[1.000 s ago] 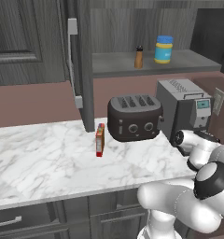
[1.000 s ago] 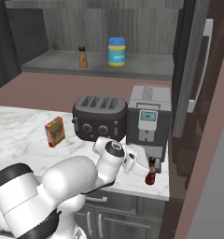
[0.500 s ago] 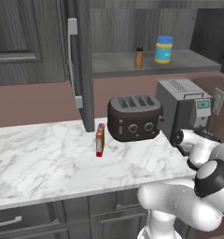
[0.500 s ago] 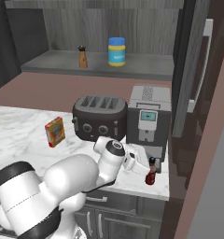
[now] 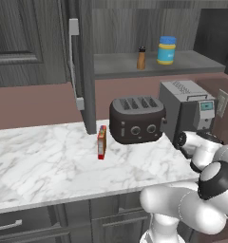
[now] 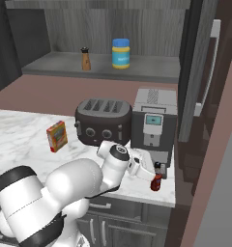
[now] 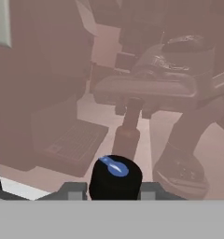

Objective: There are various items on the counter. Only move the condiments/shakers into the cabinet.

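Pincer [image 7: 115,191] pinches dark red bottle [image 6: 156,182] by its black cap, fingers [image 7: 73,190] flanking it. Right base view: bottle upright on counter [image 6: 21,140], before coffee machine [image 6: 153,120]. Left base view: shaker [image 5: 141,58], jar [image 5: 166,50] on cabinet shelf [image 5: 120,67], far beyond pincer.

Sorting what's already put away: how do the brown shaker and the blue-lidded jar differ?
The brown shaker is slim with a dark cap; the blue-lidded jar is wider, with a blue label. The shaker stands left of the jar in both base views, apart from it. The jar reaches slightly higher. Both stand upright on the cabinet shelf.
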Tool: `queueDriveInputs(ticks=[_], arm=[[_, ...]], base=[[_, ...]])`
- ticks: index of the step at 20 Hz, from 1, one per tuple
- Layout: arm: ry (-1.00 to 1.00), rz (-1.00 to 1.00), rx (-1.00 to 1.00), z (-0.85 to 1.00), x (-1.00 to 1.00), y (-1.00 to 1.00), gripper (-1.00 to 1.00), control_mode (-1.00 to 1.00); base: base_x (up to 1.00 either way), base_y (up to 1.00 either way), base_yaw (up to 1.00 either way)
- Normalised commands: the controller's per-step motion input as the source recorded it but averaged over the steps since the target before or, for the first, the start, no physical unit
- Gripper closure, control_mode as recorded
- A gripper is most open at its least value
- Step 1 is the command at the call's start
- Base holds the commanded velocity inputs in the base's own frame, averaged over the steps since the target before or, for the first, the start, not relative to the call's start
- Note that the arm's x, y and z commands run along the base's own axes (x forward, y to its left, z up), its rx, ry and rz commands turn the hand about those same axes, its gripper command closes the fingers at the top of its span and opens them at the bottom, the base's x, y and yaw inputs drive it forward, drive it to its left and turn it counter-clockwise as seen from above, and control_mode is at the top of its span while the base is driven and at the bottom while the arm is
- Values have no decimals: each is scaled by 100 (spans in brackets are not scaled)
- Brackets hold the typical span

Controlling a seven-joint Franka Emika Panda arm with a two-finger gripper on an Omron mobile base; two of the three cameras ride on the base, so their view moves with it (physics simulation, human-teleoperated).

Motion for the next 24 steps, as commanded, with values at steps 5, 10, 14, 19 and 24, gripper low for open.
queueDriveInputs(ticks=[5, 10, 14, 19, 24], arm=[[0, 0, 0, 12, -6, 12, 100, -100], [0, 16, 0, 71, -16, 42, 100, -100], [0, 30, 0, 100, -16, 74, 100, -100], [0, 32, 0, 100, -11, 90, 100, -100], [7, 42, 0, 99, -7, 91, 100, -100]], base=[[0, 0, 0], [0, 0, 0], [0, 0, 0], [0, 0, 0], [0, 0, 0]])
